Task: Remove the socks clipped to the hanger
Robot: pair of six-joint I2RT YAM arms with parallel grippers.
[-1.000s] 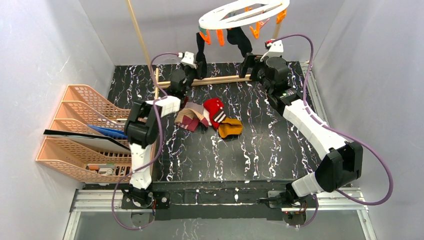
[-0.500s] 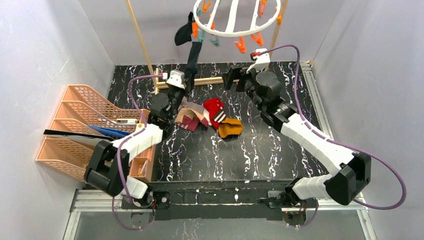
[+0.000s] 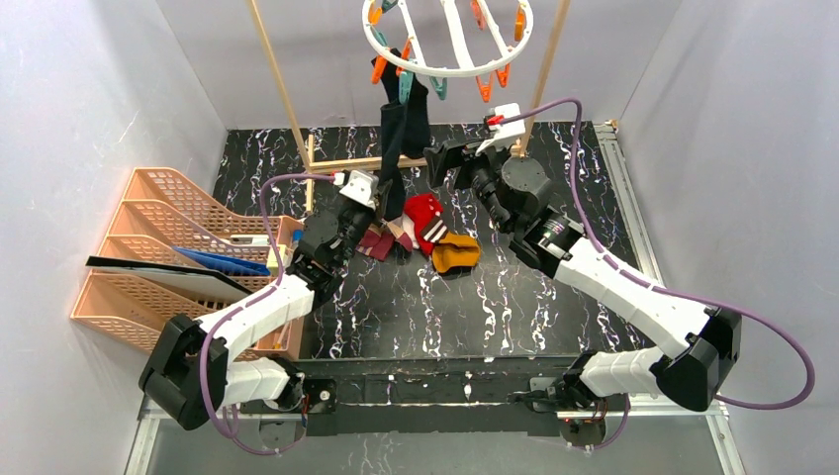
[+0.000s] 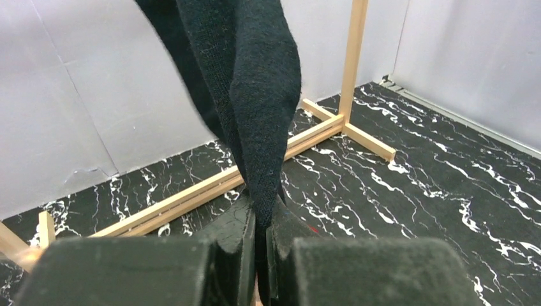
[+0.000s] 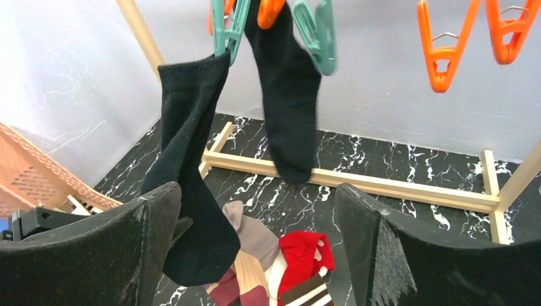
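White walls close round a black marbled bench [image 3: 514, 297], and at the top centre of the overhead view hangs the hanger [image 3: 455, 40], a white ring with orange and teal pegs. Two black socks are clipped to its left side: the long sock [image 4: 261, 115] runs down from a teal peg [image 5: 226, 29] to the left hand [image 4: 260, 229], and the shorter sock [image 5: 288, 108] dangles free just beside it. Other socks lie in a loose pile [image 3: 416, 233] on the bench below, at mid frame. The risk I see is in the pull. The peg looks firmly bitten on the cuff, so tugging down may drag and tilt the whole ring instead of freeing the sock. When the cuff does let go, the ring could swing toward the right hand [image 5: 255, 210] or knock the wooden frame [image 4: 354, 64]. The hold is also only on the toe end, so the fabric might stretch and slide out. Left hand: fingers together, clamped on the lower end of the long sock, with cloth squeezed between the pads. Right hand: fingers wide apart, holding nothing and touching nothing, raised just to the right of the two hanging socks and facing them
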